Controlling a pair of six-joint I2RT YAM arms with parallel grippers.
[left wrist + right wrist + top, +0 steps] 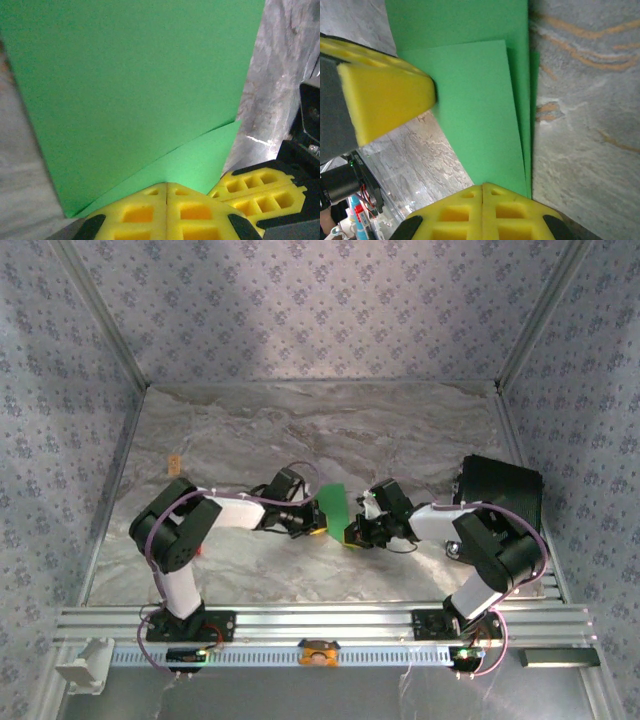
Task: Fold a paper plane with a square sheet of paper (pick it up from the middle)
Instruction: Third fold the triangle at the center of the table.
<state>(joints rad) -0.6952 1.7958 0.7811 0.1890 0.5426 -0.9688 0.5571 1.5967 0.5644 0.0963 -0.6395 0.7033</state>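
Two arms reach in from the near rail (320,625) and meet over the middle of the marbled surface (400,430). On the left wrist camera I see the left gripper (166,192) with its yellow fingers (137,212) pressed together, pinching the near edge of the green sheet of paper (135,90). A folded flap slants across that edge as a lighter triangle. Just beside it on the right I see the other arm's yellow fingertips.

On the right wrist camera the right gripper (482,192) is clamped on the sheet in the same way, fingers tight together. Here the paper's layers overlap in narrow steps along one side. One yellow finger of the left gripper touches the sheet from the left.

From above, the sheet lies on the surface between the two grippers. Farther right, a black box (500,495) sits by the side wall. A small tan object (175,460) lies well apart, far left.
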